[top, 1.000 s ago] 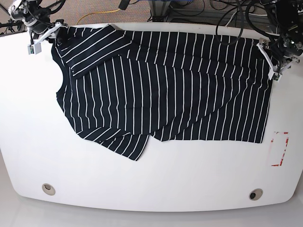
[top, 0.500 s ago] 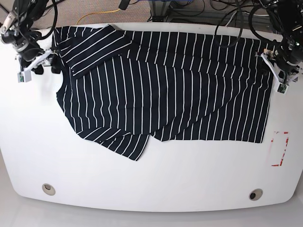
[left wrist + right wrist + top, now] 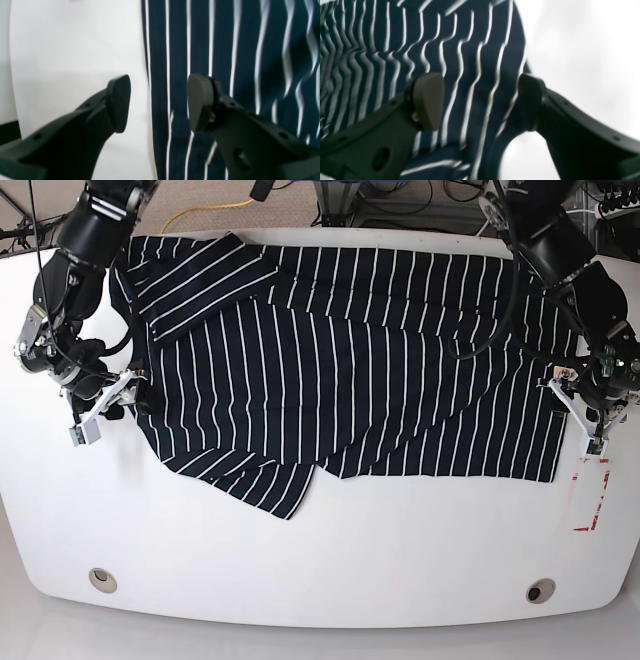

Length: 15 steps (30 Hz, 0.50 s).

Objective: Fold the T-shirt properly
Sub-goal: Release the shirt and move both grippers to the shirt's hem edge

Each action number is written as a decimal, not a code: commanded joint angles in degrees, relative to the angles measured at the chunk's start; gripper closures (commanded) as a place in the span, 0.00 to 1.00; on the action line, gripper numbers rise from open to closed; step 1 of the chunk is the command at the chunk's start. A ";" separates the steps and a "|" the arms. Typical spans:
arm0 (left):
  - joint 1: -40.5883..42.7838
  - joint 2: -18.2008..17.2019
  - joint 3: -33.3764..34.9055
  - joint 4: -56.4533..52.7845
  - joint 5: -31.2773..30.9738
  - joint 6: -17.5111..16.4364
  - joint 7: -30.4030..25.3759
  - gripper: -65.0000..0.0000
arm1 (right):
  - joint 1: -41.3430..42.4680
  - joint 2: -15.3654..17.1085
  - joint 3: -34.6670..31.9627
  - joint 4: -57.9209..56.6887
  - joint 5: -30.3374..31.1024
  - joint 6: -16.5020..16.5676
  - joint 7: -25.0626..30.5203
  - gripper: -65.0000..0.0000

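Bright, even overhead light; white desk [image 3: 320, 560] nearly blown out w/ glare. Base view sharp, edges bowed. Both wrist views soft, motion-blurred; faint shadows near desk rim.

No text, label or number is legible anywhere.

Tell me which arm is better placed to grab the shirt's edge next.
Left, narrowly. The left gripper is open with the T-shirt hem edge running between its jaws. The right gripper is open too, but mostly over cloth.
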State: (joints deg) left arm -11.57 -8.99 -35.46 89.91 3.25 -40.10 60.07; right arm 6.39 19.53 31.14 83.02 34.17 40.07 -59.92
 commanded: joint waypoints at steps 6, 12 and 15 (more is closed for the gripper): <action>-4.73 1.04 -0.10 -7.67 0.31 0.10 -15.37 0.49 | 13.69 1.09 -7.71 -14.32 -11.98 -0.07 9.94 0.33; -5.09 0.86 2.28 -13.47 0.14 1.02 -22.93 0.49 | 22.13 1.53 -12.19 -29.00 -19.71 -0.07 20.58 0.33; -5.09 0.77 3.16 -14.52 0.14 1.02 -23.19 0.49 | 24.42 1.53 -12.81 -35.16 -22.61 -0.07 25.77 0.33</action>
State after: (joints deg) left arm -15.27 -7.64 -32.42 74.54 4.32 -38.94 38.50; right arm 27.92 20.34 18.46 50.83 11.86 39.53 -38.54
